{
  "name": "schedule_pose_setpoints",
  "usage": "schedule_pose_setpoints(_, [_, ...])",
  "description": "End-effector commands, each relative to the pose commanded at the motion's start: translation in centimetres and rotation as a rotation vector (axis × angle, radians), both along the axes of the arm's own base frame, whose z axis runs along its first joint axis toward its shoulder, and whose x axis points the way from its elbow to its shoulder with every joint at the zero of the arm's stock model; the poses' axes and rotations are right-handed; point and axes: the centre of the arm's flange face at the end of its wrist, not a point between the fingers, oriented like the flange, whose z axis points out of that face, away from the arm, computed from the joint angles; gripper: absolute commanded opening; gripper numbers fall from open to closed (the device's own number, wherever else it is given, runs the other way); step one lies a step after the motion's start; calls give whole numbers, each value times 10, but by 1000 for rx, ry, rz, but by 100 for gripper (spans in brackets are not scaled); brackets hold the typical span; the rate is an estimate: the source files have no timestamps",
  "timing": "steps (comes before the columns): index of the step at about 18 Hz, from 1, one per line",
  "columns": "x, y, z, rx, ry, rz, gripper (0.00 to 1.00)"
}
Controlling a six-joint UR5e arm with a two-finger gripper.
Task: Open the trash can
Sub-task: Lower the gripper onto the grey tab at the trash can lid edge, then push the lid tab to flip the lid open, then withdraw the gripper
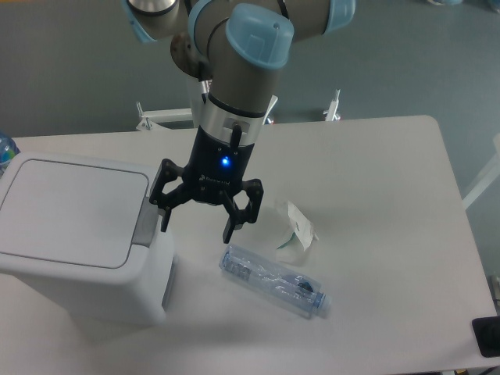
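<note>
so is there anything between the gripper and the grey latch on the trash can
No. In the fixed camera view the open gripper hangs just right of the trash can and its grey latch, with nothing in between. The clear bottle lies off to the gripper's other side.

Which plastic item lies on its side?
The clear plastic bottle, flat on the table beside the end effector; the white boxy trash can stands upright.

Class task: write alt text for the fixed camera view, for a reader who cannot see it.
A robot arm's open gripper hovers beside the closed white trash can, by its grey latch. A clear bottle lies on the table.
</note>
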Motion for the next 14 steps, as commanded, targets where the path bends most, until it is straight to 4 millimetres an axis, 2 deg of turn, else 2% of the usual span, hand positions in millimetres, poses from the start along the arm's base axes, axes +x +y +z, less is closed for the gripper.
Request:
schedule_pose_setpoints(4, [1, 1, 4, 6, 0, 4, 100])
schedule_pose_setpoints(14, [10, 4, -5, -8, -11, -9, 100])
